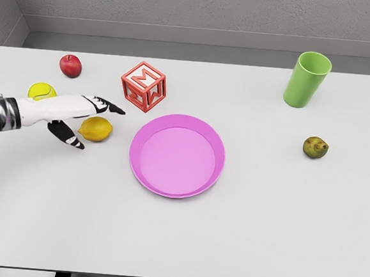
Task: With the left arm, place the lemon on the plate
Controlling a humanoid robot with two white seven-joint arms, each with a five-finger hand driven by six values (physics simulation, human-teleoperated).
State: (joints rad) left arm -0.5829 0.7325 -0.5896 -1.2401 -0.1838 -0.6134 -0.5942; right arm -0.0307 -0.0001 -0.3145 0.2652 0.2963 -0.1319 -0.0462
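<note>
A white table [228,244] is seen from above, with a pink plate [177,154] near its middle as the landmark. The lemon [96,129] lies just left of the plate, apart from its rim. The left hand [77,117] is reached in from the left edge, fingers spread wide around the lemon: the long fingers pass over its far side, the thumb sits on its near side. Nothing is gripped yet, as far as can be told.

The lemon is judged light, firm and smooth, oval and apt to roll; a hold across its short middle is advised.

Behind the plate, to the left, a red letter block [143,86] stands; farther left are a red apple [70,65] and a yellow-green ball [41,91], partly covered by the arm. Far right of the plate are a green cup [307,79] and a brownish fruit [316,147]. Whether fingertips touch the lemon cannot be made out. The right arm is not shown.
</note>
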